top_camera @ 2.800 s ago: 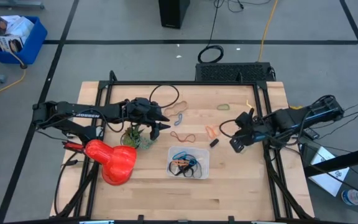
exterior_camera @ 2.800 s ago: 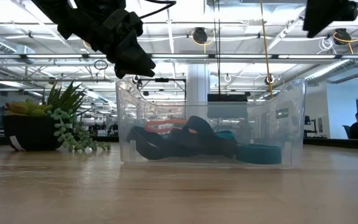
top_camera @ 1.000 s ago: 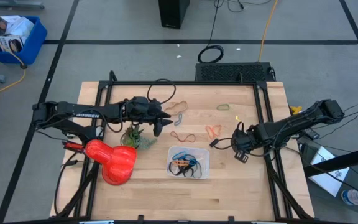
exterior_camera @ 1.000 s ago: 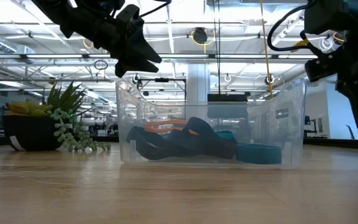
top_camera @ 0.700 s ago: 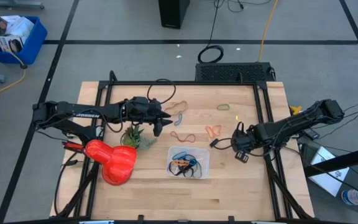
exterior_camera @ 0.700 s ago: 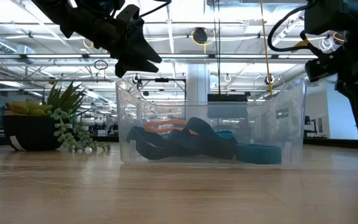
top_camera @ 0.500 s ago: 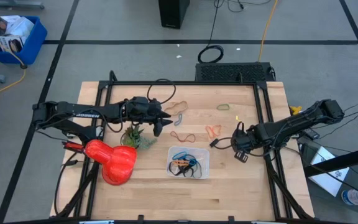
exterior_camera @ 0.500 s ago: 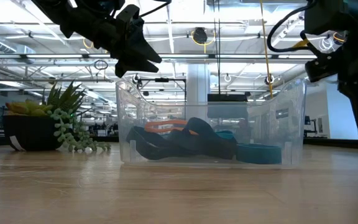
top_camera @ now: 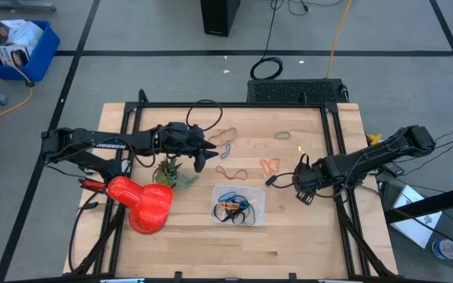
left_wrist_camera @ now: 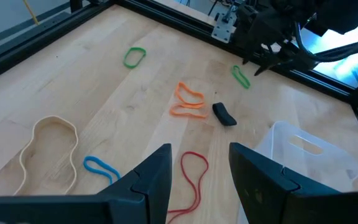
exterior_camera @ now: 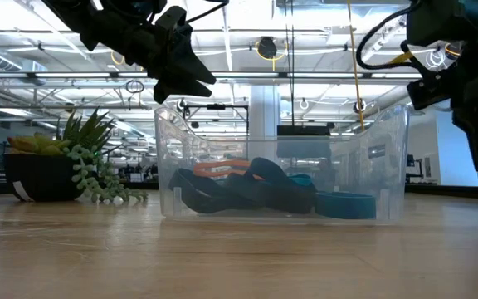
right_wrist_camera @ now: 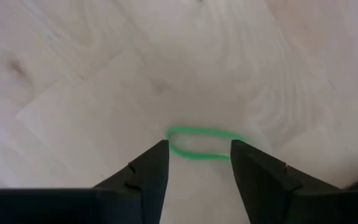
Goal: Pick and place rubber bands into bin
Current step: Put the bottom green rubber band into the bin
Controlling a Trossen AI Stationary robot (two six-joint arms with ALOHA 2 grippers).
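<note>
From the high view I see the right gripper (top_camera: 300,186) low over the table (top_camera: 305,236), at the right of centre of the frame, just right of the bin (top_camera: 239,204). In the right wrist view its two fingers (right_wrist_camera: 151,168) stand apart, released, and a small green band (right_wrist_camera: 199,143) lies flat on the wood between the tips. I cannot tell if the tips touch it; they do not grasp it.

The left gripper (top_camera: 203,151) hangs at the left of centre of the high view, above the plant (top_camera: 171,173) and the red object (top_camera: 144,206). In the left wrist view its fingers (left_wrist_camera: 151,180) are spread and hold nothing; a red band (left_wrist_camera: 190,180) lies on the wood under the gap.

The bin sits in the lower middle of the high view. In the low view it fills the centre of the frame, and I see black, orange and blue bands (exterior_camera: 256,193) piled on its bottom.

Other bands are loose on the table. In the left wrist view an orange pair (left_wrist_camera: 188,102) lies in the middle, a short black piece (left_wrist_camera: 224,115) just right of it, a green loop (left_wrist_camera: 134,56) at the upper left, a tan loop (left_wrist_camera: 48,152) at the lower left and a blue one (left_wrist_camera: 101,168) beside it. In the high view the large black loop (top_camera: 203,114) over the upper middle of the table is the left gripper's cable.
</note>
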